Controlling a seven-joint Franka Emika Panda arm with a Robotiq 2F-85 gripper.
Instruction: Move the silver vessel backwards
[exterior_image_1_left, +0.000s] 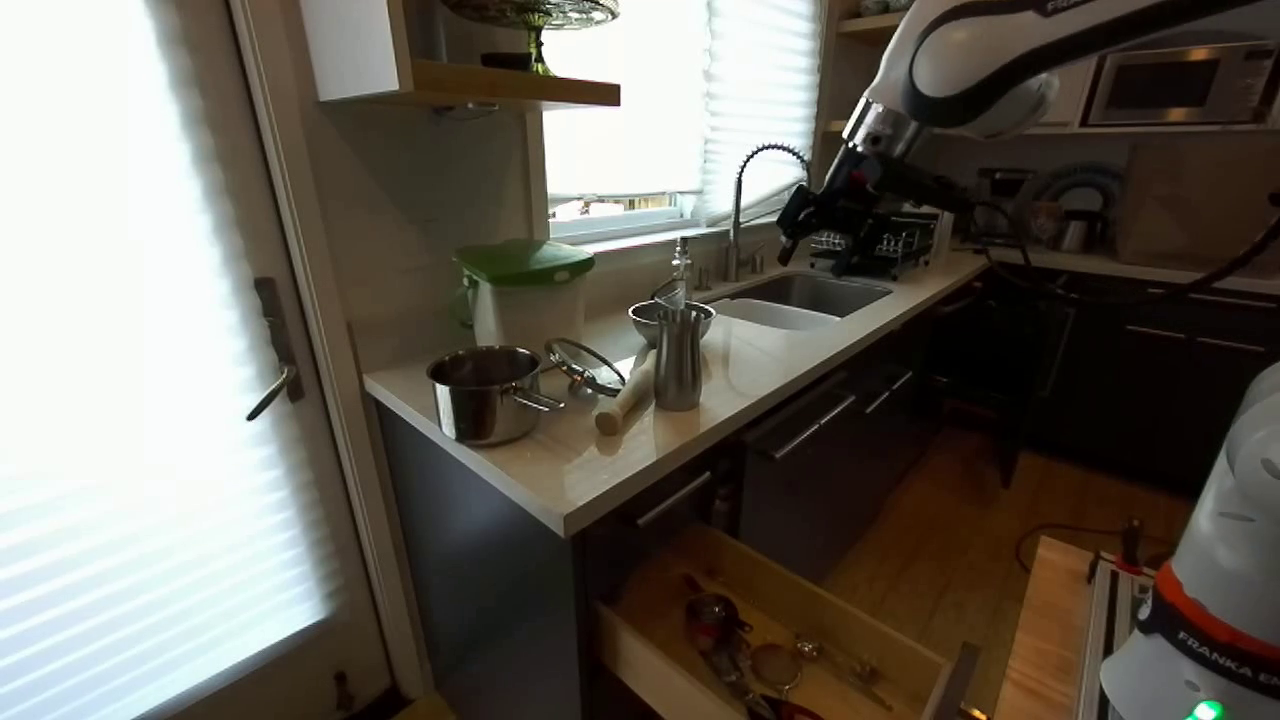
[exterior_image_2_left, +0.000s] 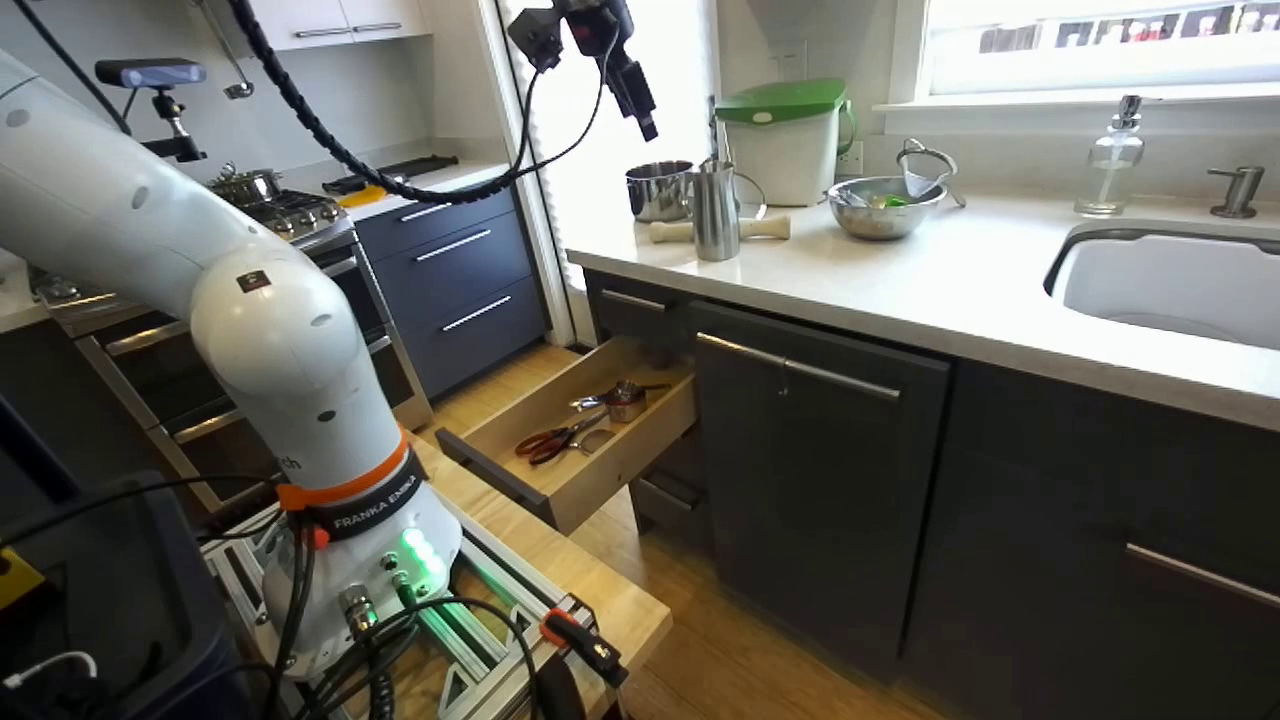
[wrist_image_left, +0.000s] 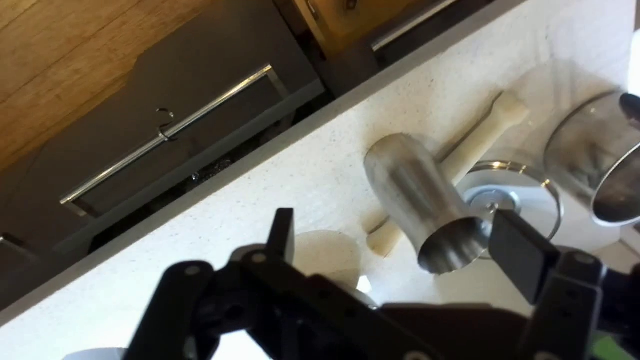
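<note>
Claw (wrist_image_left: 395, 232) gaping, empty; tall silver vessel (exterior_image_1_left: 679, 365) upright on pale countertop (exterior_image_1_left: 765, 365) by bright window (exterior_image_1_left: 670, 110).

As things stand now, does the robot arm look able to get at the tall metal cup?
Probably yes. The jaws are open, and the cup stands upright with nothing over it, so from above the way looks free. A wooden stick lies close beside it.

Silver vessel (exterior_image_1_left: 679, 362), black hand (wrist_image_left: 393, 222)
</note>
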